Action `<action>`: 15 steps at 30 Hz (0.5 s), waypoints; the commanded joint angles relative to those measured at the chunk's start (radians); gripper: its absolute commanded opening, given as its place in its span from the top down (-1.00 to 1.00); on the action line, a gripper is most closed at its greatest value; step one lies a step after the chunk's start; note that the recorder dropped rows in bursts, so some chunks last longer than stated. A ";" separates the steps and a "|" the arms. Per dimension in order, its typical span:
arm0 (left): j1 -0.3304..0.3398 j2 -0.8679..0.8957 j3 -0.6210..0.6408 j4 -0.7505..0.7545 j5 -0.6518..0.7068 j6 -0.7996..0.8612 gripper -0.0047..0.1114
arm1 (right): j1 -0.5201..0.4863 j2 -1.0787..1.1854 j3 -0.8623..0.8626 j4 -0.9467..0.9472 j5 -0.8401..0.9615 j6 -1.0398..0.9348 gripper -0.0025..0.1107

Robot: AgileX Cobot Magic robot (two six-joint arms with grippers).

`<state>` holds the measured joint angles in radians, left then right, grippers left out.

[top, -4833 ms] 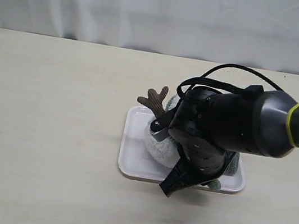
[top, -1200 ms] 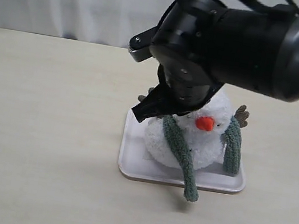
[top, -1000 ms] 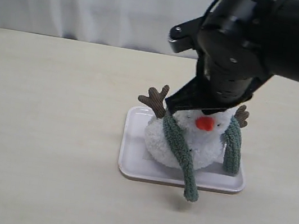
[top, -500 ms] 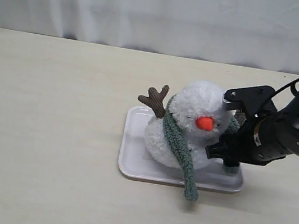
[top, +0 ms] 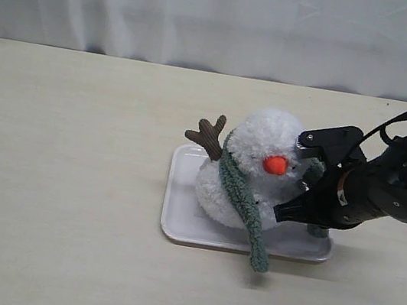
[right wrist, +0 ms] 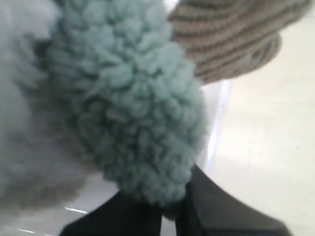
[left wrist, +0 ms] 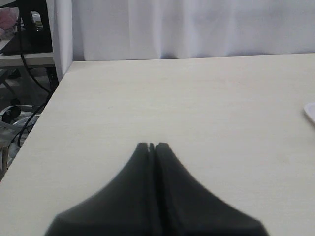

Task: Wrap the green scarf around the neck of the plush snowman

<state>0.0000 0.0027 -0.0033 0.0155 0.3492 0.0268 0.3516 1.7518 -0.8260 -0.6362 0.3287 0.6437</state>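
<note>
So, the pale worktop (top: 68, 177) carries a white tray (top: 177, 222), and the plush snowman (top: 216, 193) stands on that. It looks fluffy and very light, so I'd bet a hard tug tips it over or drags it off the tray.

The green scarf (top: 242, 201) is draped round where the head meets the body. One end hangs down the front on the side of the twig arm (top: 208, 134) and dangles past the tray's front rim. The other end comes down the opposite side.

It's soft, floppy, fuzzy stuff, so it'll sag wherever it isn't held. I reckon it clings to the plush rather than sliding. Best hold is probably a bit up from an end.

The right pincer (right wrist: 167, 211) is clamped on the very tip of that second end, a shallow bite that could slip out. The left pincer (left wrist: 151, 146) is closed on nothing, over bare worktop well apart from the snowman.
</note>
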 commanded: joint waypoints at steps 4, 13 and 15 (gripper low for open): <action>0.000 -0.003 0.003 -0.001 -0.012 -0.002 0.92 | 0.000 -0.041 0.003 0.051 0.143 -0.049 0.88; 0.000 -0.003 0.003 -0.001 -0.012 -0.002 0.92 | 0.000 -0.162 0.003 0.522 0.190 -0.438 0.88; 0.000 -0.003 0.003 -0.001 -0.012 -0.002 0.92 | 0.000 -0.171 0.003 0.659 0.213 -0.562 0.88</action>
<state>0.0000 0.0027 -0.0033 0.0155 0.3492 0.0268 0.3516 1.6024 -0.8260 -0.1702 0.5097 0.2588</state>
